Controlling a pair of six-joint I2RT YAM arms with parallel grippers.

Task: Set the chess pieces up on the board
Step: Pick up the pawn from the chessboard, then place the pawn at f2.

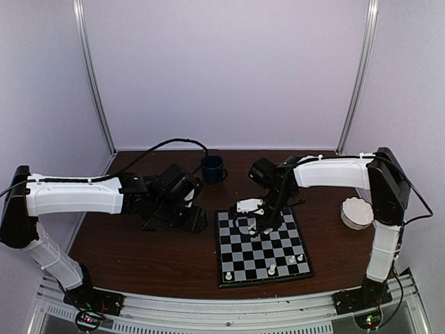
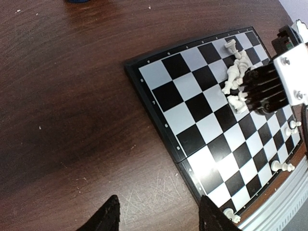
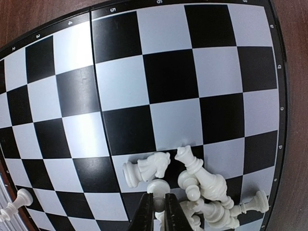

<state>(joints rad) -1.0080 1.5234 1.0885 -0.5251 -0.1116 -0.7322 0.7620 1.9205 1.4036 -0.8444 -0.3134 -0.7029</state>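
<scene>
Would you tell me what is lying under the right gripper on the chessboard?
Toppled white chess pieces, a knight among them, lie heaped on the board beneath the right gripper. Its fingers hide whatever sits directly between them.

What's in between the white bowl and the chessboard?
Nothing, just bare brown table. The top view shows that stretch between the white bowl and the board with nothing on it.

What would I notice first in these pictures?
A jumbled heap of white chess pieces lies toppled near the far end of the chessboard, with the right gripper poking down at it. A few standing pieces dot its near edge, and the left gripper hovers open over the brown table beside it.
</scene>
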